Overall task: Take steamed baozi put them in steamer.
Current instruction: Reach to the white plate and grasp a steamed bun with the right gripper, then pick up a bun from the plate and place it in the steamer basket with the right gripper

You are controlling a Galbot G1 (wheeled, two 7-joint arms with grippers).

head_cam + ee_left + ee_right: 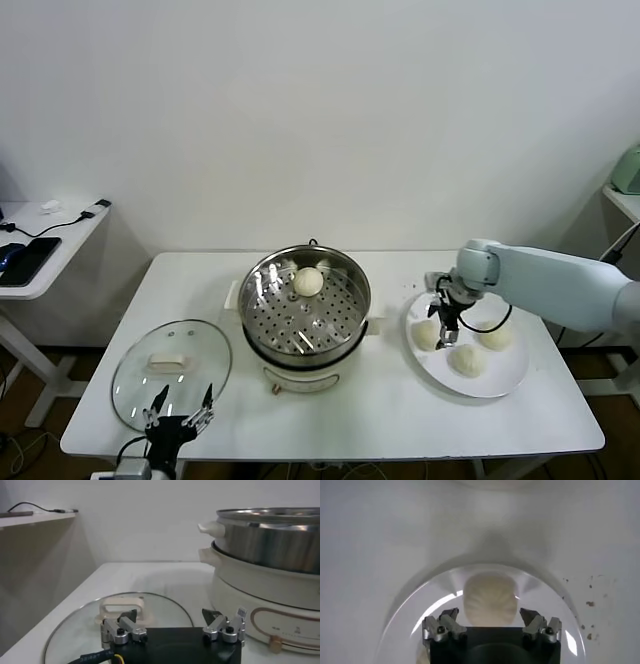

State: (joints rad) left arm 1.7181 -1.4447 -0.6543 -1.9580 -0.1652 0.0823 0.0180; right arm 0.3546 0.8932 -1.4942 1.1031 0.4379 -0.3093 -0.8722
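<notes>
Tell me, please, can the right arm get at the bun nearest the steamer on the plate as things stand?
Probably yes: the right gripper hangs open right above that bun on the plate, with nothing between its fingers and the bun.

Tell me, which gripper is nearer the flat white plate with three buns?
The right. The right gripper hangs open just above the flat white plate, over one cream-white bun. The left gripper waits open by the round glass lid, across the table.
</notes>
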